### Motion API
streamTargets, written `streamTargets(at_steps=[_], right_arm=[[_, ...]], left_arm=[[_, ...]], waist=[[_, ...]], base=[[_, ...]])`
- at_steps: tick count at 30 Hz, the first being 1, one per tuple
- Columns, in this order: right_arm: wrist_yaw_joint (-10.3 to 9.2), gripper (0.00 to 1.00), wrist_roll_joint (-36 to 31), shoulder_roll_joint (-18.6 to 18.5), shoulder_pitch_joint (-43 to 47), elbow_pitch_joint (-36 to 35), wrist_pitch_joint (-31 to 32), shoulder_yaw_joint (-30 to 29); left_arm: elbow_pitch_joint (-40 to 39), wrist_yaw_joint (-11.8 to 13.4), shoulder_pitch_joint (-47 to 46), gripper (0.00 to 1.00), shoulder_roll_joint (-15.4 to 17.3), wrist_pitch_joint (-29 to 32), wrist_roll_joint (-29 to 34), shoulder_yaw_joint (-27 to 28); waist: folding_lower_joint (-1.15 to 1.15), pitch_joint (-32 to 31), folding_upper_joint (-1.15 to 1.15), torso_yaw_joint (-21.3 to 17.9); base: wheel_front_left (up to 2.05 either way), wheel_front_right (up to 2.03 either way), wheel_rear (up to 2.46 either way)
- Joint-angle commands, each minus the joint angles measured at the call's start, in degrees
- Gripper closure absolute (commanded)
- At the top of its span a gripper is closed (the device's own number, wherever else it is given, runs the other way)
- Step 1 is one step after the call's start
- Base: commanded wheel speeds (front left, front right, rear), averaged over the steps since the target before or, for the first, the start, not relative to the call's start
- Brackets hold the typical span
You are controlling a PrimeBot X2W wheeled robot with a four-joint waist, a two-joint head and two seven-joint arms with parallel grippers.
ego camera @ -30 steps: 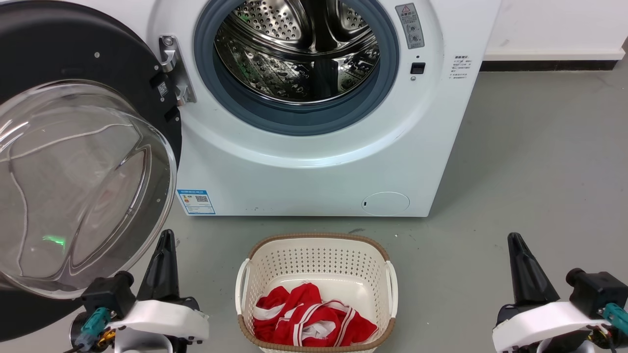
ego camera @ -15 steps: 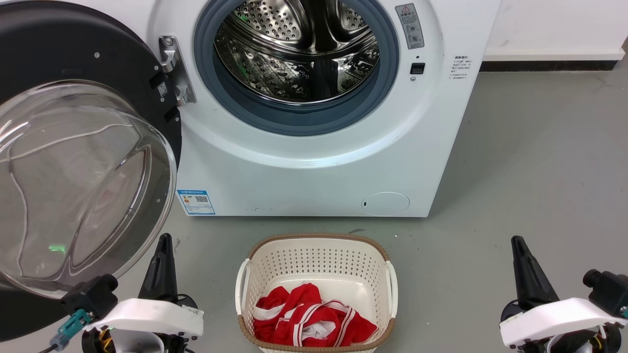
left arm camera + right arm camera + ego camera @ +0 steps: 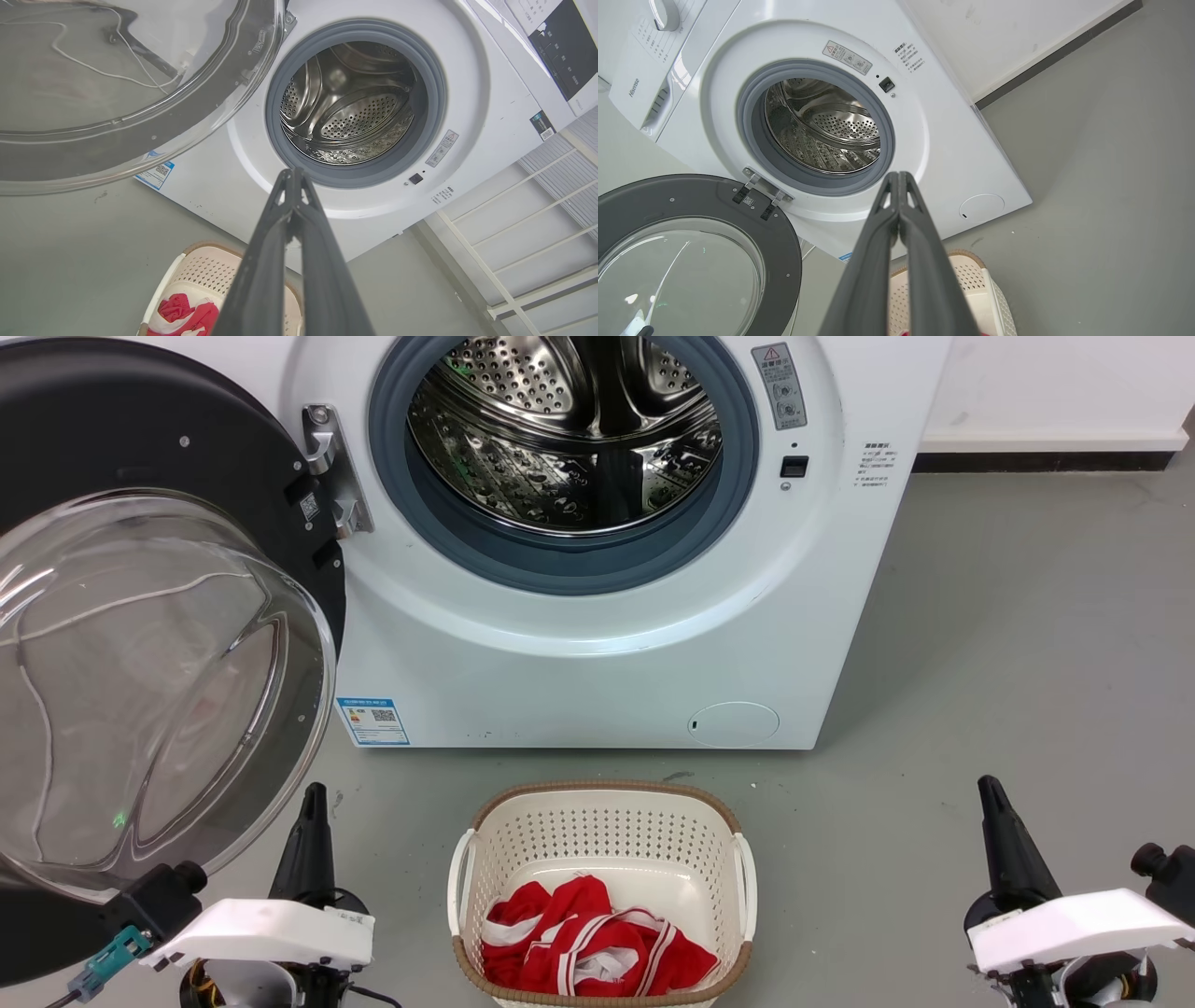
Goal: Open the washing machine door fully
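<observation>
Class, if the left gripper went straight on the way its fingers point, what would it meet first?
Probably the grey gasket at the lower rim of the washing machine opening. The left gripper points clear of the door. Depth is uncertain.

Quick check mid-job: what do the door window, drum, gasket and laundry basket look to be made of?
The door window: clear and glossy, glass or hard plastic; it bulges and shows reflections. The drum: bright polished metal, probably steel, with punched holes. The gasket: matte grey, likely rubber. The laundry basket: cream moulded plastic by its look, perforated, with a brown rim.
</observation>
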Motion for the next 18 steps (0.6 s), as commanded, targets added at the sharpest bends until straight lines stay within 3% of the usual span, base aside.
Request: streamTargets(at_steps=[1,18], right_arm=[[-0.01,1.0,1.9,-0.4,-1.5,-0.3,0.2,-0.2],[-0.01,1.0,15.0,-0.5,-2.6,1.3,2.4,-0.7]], left_arm=[[-0.5,-0.4,-1.4,1.0,0.2,0.3,-1.6,0.3],[0.5,-0.8,-1.9,1.0,0.1,3.5,-14.1,0.8]], waist=[[0.0,0.0,0.0,0.0],[0.0,-0.1,0.0,0.0]], base=[[0.0,0.0,0.0],[0.0,0.0,0.0]])
